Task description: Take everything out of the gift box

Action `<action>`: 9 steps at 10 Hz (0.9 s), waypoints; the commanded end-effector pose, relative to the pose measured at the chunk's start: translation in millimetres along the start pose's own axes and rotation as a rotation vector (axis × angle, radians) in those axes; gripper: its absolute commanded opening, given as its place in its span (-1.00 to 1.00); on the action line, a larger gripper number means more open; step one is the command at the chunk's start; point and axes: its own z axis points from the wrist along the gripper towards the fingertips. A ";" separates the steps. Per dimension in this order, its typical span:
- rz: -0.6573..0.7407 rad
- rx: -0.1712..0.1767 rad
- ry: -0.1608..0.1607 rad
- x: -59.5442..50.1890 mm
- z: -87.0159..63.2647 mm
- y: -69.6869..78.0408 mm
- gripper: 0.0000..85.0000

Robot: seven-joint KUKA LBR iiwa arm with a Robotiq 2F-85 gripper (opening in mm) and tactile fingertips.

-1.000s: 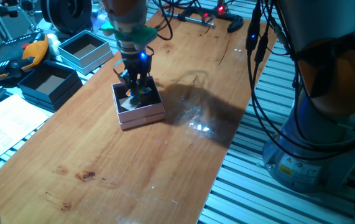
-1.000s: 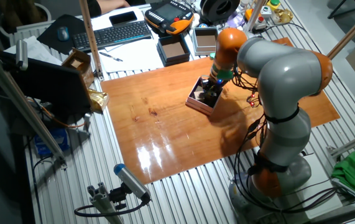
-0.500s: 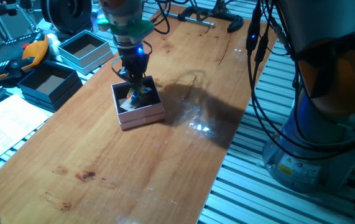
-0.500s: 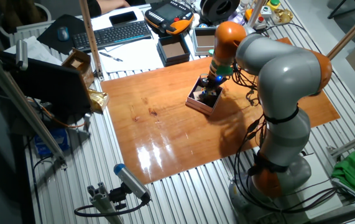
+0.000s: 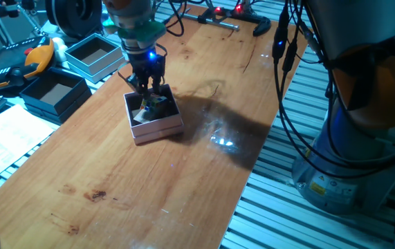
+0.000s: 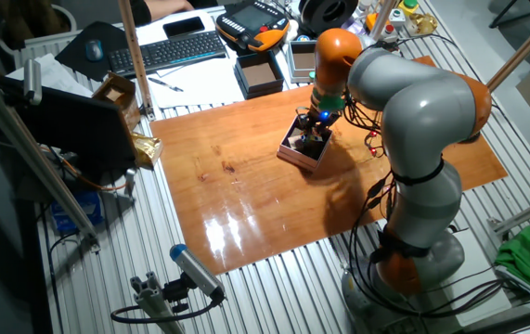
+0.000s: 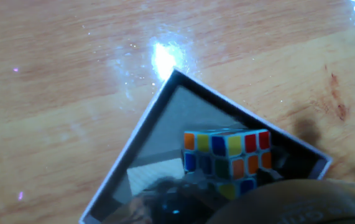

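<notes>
The pale-pink gift box (image 5: pixel 157 126) stands on the wooden table, and also shows in the other fixed view (image 6: pixel 294 153). The hand view looks into the gift box (image 7: pixel 165 99). In it lie the multicoloured puzzle cube (image 7: pixel 227 158) and, to its left, the pale beige-grey block (image 7: pixel 155 175). In the fixed view the cube (image 5: pixel 158 104) is a small coloured spot in the box. My gripper (image 5: pixel 147 90) hangs just above the box's far side, also seen in the other fixed view (image 6: pixel 316 130). Its fingers are dark and blurred, and they stand slightly open. Nothing shows between them.
A light-blue box (image 5: pixel 95 55) and a dark navy box (image 5: pixel 54 93) stand beyond the table's left edge, near an orange pendant (image 5: pixel 34 59). Cables (image 5: pixel 287 62) hang by the table's right edge. A keyboard (image 6: pixel 167 51) lies at the back.
The gripper has risen a little out of the gift box and drifted toward its far side. The cube and the block stay in the box.
</notes>
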 end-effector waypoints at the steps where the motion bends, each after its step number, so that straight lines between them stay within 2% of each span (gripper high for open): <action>1: 0.009 0.006 -0.024 2.2 5.5 1.8 0.93; 2: 0.009 0.008 -0.034 2.5 9.3 0.1 1.00; 5: 0.005 -0.012 -0.043 0.5 15.1 -8.9 1.00; 9: -0.003 -0.033 -0.060 -1.4 28.9 -10.1 1.00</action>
